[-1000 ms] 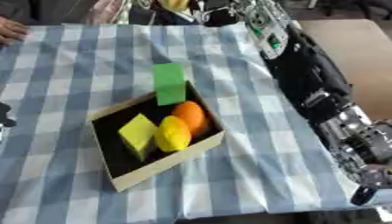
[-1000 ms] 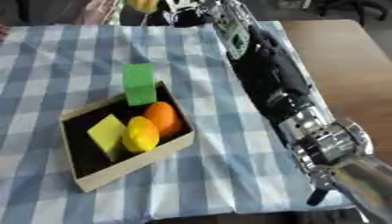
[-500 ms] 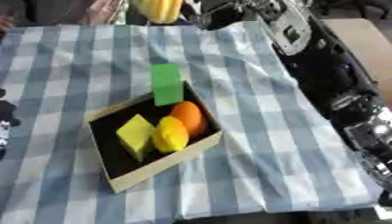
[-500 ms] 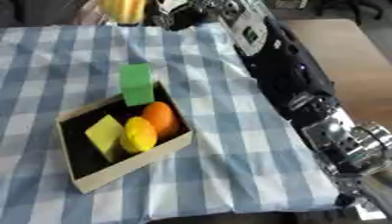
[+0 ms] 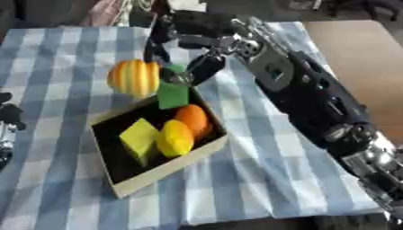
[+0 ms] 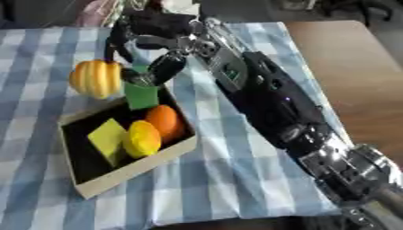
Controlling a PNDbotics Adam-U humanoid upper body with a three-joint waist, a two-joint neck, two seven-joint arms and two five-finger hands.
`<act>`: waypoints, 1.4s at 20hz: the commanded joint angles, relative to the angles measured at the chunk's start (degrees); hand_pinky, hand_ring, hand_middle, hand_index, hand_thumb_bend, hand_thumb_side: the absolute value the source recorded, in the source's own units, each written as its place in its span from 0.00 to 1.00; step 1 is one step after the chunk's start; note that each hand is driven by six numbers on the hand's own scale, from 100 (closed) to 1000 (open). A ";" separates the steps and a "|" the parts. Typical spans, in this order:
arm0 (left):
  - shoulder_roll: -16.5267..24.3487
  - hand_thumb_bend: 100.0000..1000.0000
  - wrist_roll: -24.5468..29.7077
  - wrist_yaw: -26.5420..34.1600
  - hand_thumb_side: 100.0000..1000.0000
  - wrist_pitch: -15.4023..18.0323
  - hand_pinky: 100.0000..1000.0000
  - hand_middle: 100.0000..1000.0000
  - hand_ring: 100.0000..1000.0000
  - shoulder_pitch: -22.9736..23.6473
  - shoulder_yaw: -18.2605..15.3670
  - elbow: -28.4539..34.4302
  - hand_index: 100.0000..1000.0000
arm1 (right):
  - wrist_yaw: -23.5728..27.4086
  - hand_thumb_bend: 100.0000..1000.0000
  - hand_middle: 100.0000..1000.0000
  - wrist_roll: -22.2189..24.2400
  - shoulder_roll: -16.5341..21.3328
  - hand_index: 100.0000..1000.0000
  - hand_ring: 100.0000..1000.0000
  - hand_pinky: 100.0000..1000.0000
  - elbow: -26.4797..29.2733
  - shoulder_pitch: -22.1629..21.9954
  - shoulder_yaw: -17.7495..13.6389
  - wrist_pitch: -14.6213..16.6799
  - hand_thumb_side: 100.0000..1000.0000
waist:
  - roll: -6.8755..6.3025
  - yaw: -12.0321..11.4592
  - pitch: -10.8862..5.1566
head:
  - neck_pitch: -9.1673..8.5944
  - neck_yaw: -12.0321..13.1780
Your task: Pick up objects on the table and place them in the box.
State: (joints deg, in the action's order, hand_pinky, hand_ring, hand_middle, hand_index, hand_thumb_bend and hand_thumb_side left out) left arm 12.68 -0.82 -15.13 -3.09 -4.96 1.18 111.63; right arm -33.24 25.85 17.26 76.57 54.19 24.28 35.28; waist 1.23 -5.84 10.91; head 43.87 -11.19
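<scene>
Right hand (image 5: 182, 47) is gripping a yellow-orange striped fruit (image 5: 134, 78).
It is hovering beside the box (image 5: 169, 168), above the green block (image 5: 173, 95).

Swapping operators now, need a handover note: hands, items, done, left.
Right hand: reached across to the far side of the box, right beside the yellow-orange striped fruit; grip on it not clear.
Left hand: idle at the left edge, state not clear.
In the box: yellow block, yellow fruit, orange.
Green block: upright at the box's far rim; cannot tell if it is inside.
Left: get the striped fruit in, then check the green block.
</scene>
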 commanded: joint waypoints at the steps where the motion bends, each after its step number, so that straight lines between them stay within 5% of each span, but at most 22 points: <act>1: 1.38 0.14 -0.25 -0.28 0.62 0.12 0.70 0.53 0.48 -0.08 -0.43 0.56 0.76 | -0.98 0.00 0.34 1.07 -0.22 0.32 0.59 0.75 3.00 0.55 0.74 1.83 0.00 | 0.73 0.16 -1.91 | 0.25 0.22; 9: 1.36 0.14 -0.16 -0.40 0.62 0.18 0.70 0.53 0.48 0.09 -0.40 0.41 0.76 | -4.58 0.00 0.37 3.25 -1.61 0.33 0.61 0.75 1.71 -0.47 2.01 4.53 0.00 | 0.73 0.47 -2.10 | 0.25 0.19; 28: 1.36 0.14 -0.24 -0.41 0.62 0.21 0.70 0.53 0.48 0.18 -0.53 0.44 0.76 | -11.66 0.00 0.42 0.11 -1.73 0.43 0.65 0.76 -1.84 -0.26 1.65 8.46 0.02 | 0.92 0.51 -2.28 | 0.25 0.01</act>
State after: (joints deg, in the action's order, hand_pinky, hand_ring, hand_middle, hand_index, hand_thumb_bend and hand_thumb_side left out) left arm 12.69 -0.93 -15.34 -2.98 -4.55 1.16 111.28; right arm -44.59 24.68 14.82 74.23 52.65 26.50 42.07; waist 1.54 -5.38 10.35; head 43.87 -11.18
